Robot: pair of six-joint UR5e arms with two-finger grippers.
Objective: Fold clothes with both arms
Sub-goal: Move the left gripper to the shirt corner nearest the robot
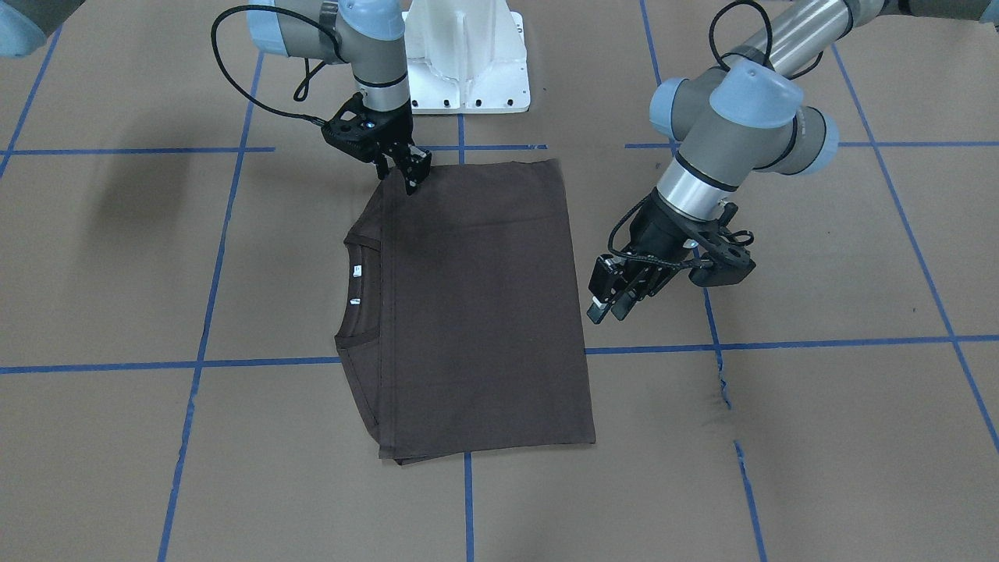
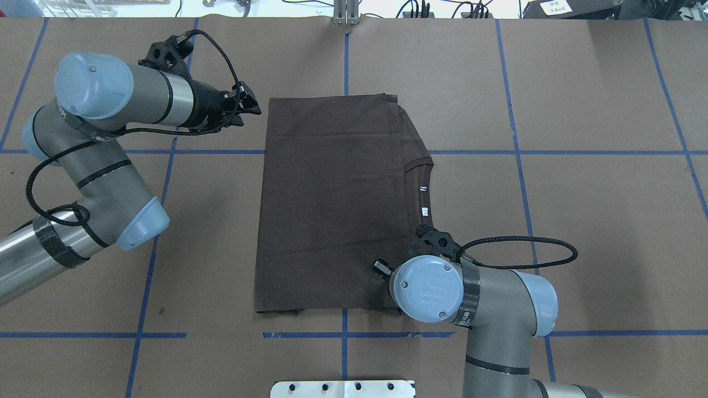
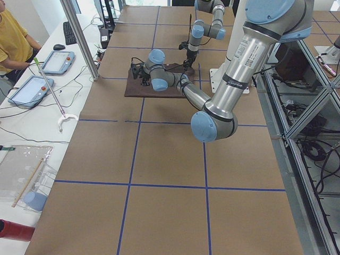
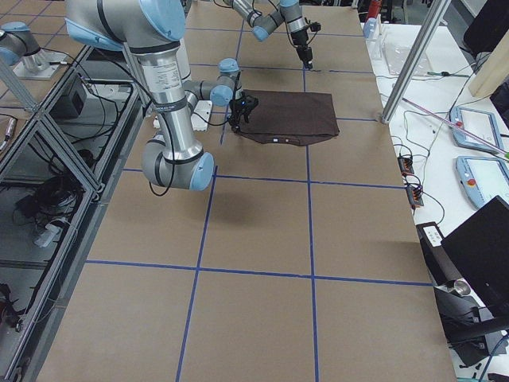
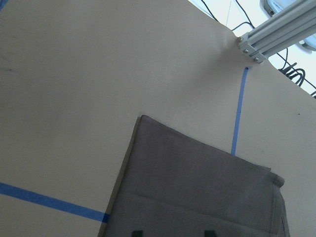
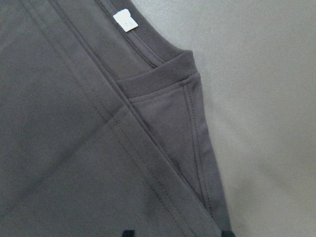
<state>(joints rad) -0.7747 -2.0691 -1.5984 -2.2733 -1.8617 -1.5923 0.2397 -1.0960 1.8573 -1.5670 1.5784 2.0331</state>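
The dark brown T-shirt lies folded into a flat rectangle on the brown table, its collar and white labels on the robot's right side. My left gripper hovers open just off the shirt's plain long edge; its wrist view shows the shirt's far corner ahead of the two spread fingertips. My right gripper stands open over the shirt's near collar-side corner, mostly hidden under its wrist in the overhead view. Its wrist view shows the ribbed collar and a label near the top. Nothing is held.
The white pedestal base stands just behind the shirt. Blue tape lines grid the table. A bench across the table from the robot holds tablets, with a person seated there. An aluminium post rises at the table's edge.
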